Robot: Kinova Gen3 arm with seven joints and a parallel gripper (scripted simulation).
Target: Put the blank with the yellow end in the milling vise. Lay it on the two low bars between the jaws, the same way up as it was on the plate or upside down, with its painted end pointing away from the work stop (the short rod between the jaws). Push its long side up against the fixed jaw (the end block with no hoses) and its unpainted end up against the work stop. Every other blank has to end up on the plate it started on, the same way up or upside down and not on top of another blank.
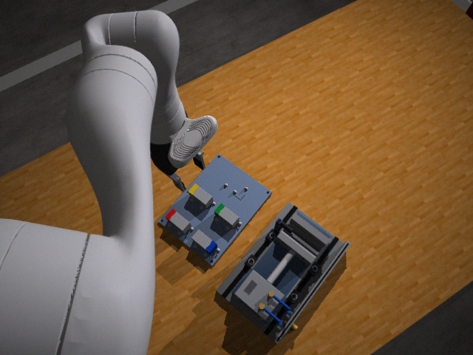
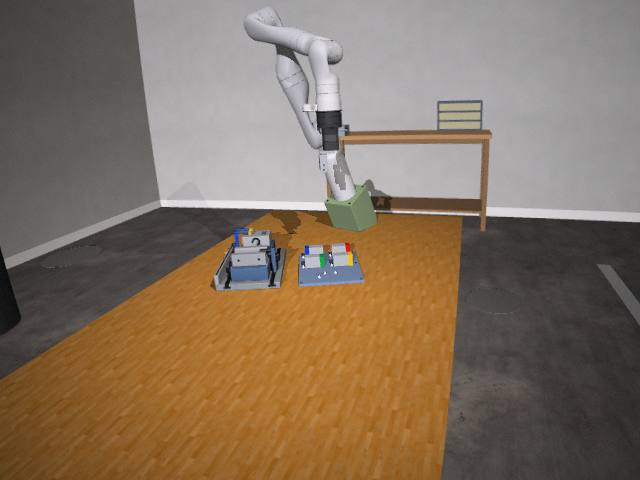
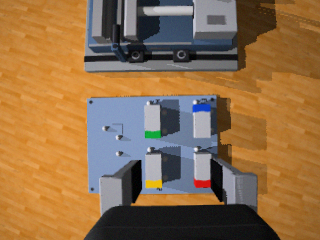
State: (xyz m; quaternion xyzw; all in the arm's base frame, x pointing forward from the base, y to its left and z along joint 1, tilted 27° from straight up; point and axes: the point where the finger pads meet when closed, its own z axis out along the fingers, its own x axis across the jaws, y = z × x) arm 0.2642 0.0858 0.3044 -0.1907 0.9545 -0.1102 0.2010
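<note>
On the wooden surface point(image 1: 344, 115) point(image 2: 330, 372) point(image 3: 40, 150) (dark floor point(image 1: 41, 34) point(image 2: 542, 361) alongside) sits the blue plate point(image 1: 244, 175) point(image 2: 341, 279) point(image 3: 102, 170).

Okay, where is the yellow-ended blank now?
In the wrist view, the yellow-ended blank sits on the plate, left of the red-ended one.

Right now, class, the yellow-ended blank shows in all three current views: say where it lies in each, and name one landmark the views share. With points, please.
Top: the yellow-ended blank point(image 1: 203, 198) point(image 2: 341, 258) point(image 3: 153, 169) is left of centre, just below the gripper point(image 1: 191, 171) point(image 2: 329, 164) point(image 3: 176, 174).
Exterior: centre, slightly below mid-height, at the plate's right.
Wrist: just below centre, between the fingers in the picture.
Shared landmark: the blue plate point(image 1: 217, 169) point(image 2: 343, 277) point(image 3: 102, 170).
</note>
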